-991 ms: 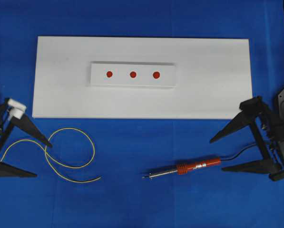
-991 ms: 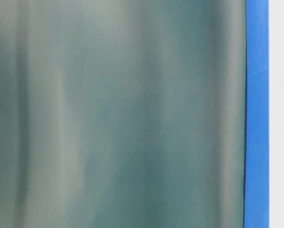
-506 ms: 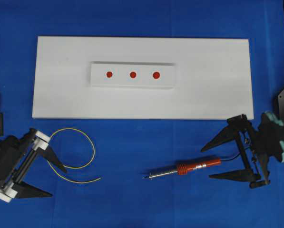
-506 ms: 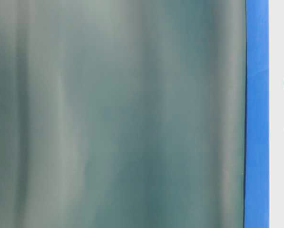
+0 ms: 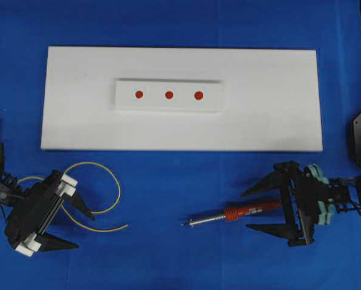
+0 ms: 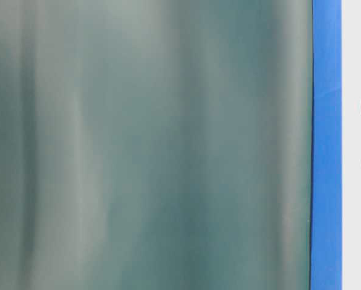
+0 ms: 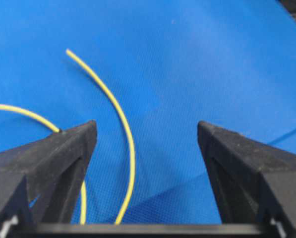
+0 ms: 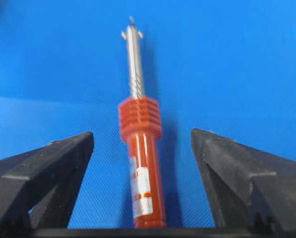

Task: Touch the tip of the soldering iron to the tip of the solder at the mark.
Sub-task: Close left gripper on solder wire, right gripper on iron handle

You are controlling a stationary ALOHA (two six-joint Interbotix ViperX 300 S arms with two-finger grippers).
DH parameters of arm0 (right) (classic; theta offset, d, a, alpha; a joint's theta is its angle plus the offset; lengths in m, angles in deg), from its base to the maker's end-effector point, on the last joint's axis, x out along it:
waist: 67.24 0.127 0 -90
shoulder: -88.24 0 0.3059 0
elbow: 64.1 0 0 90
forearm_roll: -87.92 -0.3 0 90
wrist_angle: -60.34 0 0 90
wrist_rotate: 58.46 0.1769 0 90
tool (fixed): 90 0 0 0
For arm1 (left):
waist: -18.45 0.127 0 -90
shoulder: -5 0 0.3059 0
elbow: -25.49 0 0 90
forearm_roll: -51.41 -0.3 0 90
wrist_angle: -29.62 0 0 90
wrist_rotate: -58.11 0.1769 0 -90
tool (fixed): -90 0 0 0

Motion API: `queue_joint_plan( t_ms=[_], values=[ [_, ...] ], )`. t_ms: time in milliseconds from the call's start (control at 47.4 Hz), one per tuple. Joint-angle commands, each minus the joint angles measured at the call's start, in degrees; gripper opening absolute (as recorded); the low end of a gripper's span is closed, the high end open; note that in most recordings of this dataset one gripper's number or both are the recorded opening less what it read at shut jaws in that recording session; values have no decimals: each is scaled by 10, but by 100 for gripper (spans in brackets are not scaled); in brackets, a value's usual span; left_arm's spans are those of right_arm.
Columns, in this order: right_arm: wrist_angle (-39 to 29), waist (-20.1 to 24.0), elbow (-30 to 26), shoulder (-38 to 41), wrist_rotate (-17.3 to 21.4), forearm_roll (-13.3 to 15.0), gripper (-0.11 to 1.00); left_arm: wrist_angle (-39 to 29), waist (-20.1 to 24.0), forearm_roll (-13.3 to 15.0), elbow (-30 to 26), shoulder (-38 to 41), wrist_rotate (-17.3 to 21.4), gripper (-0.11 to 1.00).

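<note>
Red and ribbed, the handle of the soldering iron (image 5: 236, 214) lies flat on the blue cloth (image 5: 180, 254), with its silver shaft and fine tip pointing left. The right gripper (image 5: 250, 209) sits around the back of the handle, one black finger on each side, spread wide and not touching it. In the right wrist view the iron (image 8: 140, 158) lies in the middle of the gap with blue showing on both sides.

Over on the left, the solder (image 5: 104, 205) is a thin yellow wire lying in loose curves on the cloth. The left gripper (image 5: 84, 229) is wide too, and a bend of the wire (image 7: 123, 144) runs between its fingers, untouched.

Farther back lies a big white board (image 5: 277, 109). On it sits a small white block (image 5: 168, 103) with three red dots (image 5: 169, 95) in a row. Nothing lies in the strip of blue cloth between the tools and the near edge of the board.

The table-level view is mostly a blurry grey-green wall, with a strip of blue and three red dots at its right edge.
</note>
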Motion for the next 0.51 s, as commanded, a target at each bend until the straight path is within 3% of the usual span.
queue_joint_plan(
  t_ms=[0, 211, 485],
  values=[
    [6, 3, -10, 12, 8, -6, 78, 22, 2, 4, -4, 14, 0, 77],
    [5, 3, -6, 24, 18, -6, 75, 42, 8, 4, -5, 40, 0, 77],
    [4, 3, -5, 28, 18, -6, 61, 41, 9, 4, -2, 44, 10, 74]
  ],
)
